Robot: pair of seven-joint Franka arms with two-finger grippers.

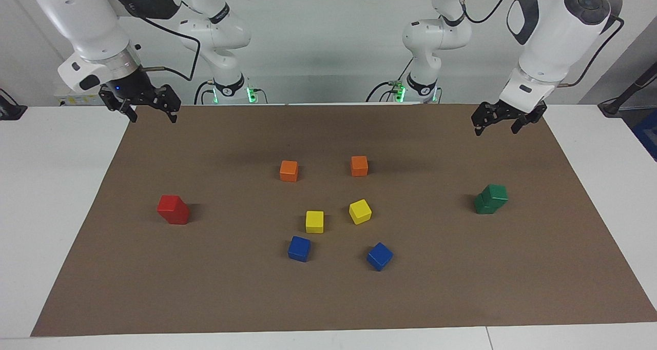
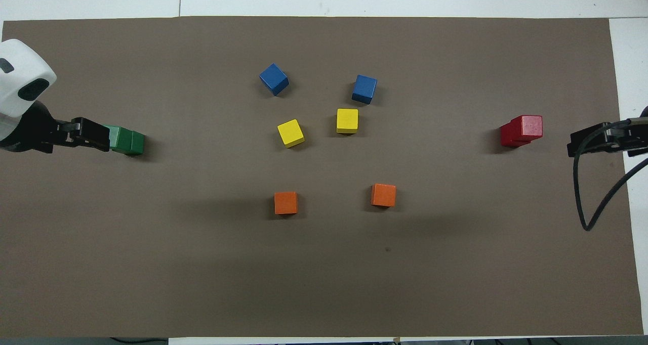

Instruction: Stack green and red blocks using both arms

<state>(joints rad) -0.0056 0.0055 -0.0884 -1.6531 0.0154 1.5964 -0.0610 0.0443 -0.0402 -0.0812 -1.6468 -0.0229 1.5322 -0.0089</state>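
Two dark green blocks stand stacked, the upper one a little askew, toward the left arm's end of the brown mat; the stack also shows in the overhead view. Two bright red blocks stand stacked toward the right arm's end, and show in the overhead view too. My left gripper is open and empty, raised over the mat by the green stack; from overhead it covers that stack's edge. My right gripper is open and empty, raised over the mat's edge by the red stack.
In the middle of the mat lie two orange cubes, two yellow cubes and two blue cubes, all apart from one another. White table surrounds the mat.
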